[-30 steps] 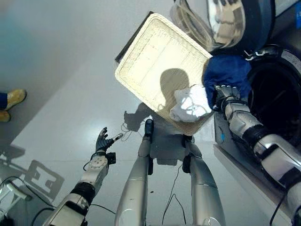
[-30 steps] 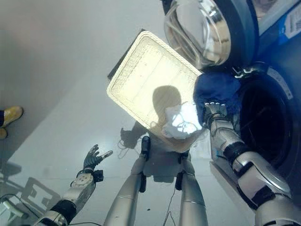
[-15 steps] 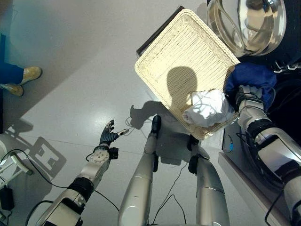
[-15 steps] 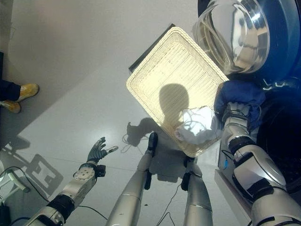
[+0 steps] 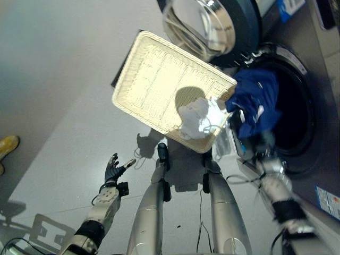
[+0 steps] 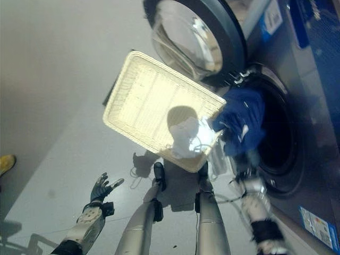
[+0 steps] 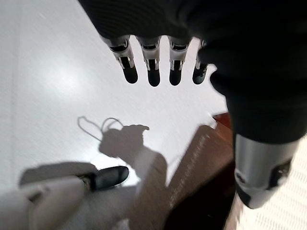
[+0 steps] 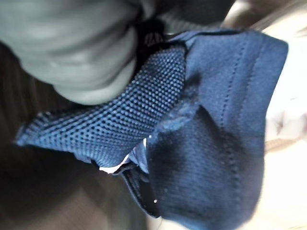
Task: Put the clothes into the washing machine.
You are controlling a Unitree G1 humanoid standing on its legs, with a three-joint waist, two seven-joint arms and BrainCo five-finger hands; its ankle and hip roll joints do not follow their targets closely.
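Your right hand (image 5: 264,150) grips the blue garment (image 5: 254,101) hanging at the washing machine's (image 5: 297,114) open drum mouth; its fingers are closed; the white garment (image 5: 199,118) lies in the wicker basket (image 5: 154,79); your left hand (image 5: 113,169) hovers over the floor (image 5: 58,106), fingers spread.

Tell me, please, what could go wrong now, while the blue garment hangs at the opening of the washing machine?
1. The blue garment hangs from the right hand in front of the washing machine opening, outside the drum; it may fall onto the floor.
2. The right hand grips the hanging cloth, so pulling back might drag it away.
3. The white garment lies at the wicker basket corner nearest the machine and could get knocked out.
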